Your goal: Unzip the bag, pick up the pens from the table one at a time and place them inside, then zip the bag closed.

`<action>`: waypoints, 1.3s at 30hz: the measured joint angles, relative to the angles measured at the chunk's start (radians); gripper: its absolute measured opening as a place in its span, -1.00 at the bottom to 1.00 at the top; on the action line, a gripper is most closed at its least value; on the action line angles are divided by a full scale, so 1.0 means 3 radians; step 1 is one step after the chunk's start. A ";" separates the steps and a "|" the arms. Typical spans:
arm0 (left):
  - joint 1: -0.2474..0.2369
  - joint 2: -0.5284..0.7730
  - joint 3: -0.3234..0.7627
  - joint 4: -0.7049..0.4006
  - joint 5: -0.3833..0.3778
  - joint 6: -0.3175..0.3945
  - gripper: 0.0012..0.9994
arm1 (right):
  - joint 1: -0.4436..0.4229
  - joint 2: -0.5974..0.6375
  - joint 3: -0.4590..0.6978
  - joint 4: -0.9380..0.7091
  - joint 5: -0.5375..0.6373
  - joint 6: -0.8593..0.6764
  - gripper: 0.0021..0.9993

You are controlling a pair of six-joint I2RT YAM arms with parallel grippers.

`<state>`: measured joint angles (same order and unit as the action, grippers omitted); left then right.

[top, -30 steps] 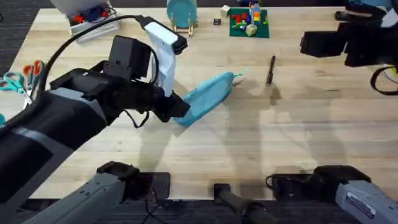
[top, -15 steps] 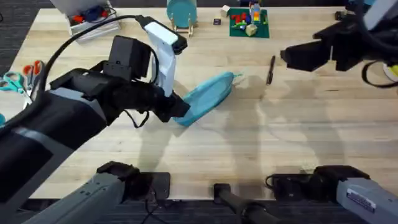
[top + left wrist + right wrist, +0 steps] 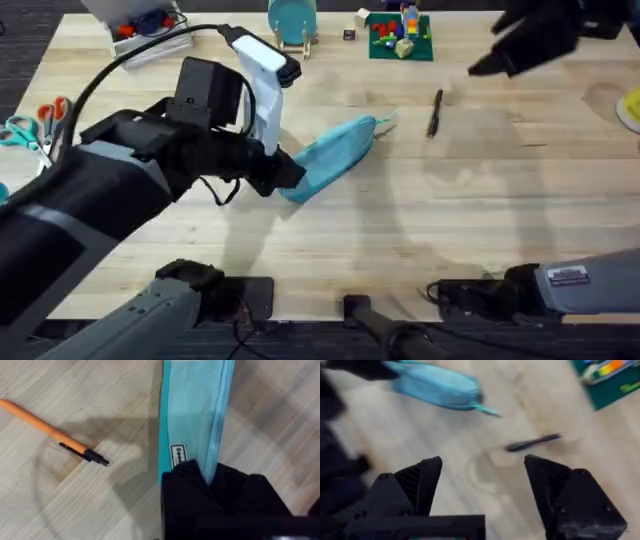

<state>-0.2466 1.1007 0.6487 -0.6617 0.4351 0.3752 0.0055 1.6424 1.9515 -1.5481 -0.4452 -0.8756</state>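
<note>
This is looking like a robotics lab or test bench rather than a home or shop. Two robot arms are sitting with their bases bolted at the near edge of a pale butcher-block counter (image 3: pixel 330 230), and a thick black cable (image 3: pixel 120 62) is looping over the left arm. Dark carpet is showing beyond the counter's corners. Along the far edge, assorted practice props are lying about: a green board with colourful toy blocks (image 3: pixel 400 35), a round teal disc on a wooden stand (image 3: pixel 291 20), a white tray holding small items (image 3: pixel 140 25), and orange-handled scissors (image 3: pixel 52 110) at the left edge.
</note>
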 joint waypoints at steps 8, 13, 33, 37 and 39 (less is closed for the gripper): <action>0.0000 0.0000 0.0000 0.0000 0.0000 0.0000 -0.92 | 0.0000 0.0301 0.0044 0.0464 0.0416 -0.0208 0.99; 0.0000 0.0000 0.0000 -0.0001 -0.0001 0.0000 -0.92 | 0.0014 0.0299 0.0044 0.0959 0.0471 -0.0252 0.99; 0.0000 0.0000 0.0000 0.0000 -0.0003 0.0000 -0.92 | 0.0037 0.0807 0.0056 0.0966 -0.0346 -0.2604 0.99; 0.0000 0.0000 0.0000 0.0000 -0.0003 0.0000 -0.92 | 0.0037 0.1078 0.0056 0.0944 -0.0673 -0.2940 0.99; 0.0000 0.0000 0.0000 0.0000 -0.0003 0.0000 -0.92 | 0.0037 0.1198 0.0056 0.0933 -0.0858 -0.3082 0.99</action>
<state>-0.2466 1.1007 0.6487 -0.6617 0.4343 0.3752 0.0166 2.0017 1.9682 -1.2681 -0.7026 -1.8002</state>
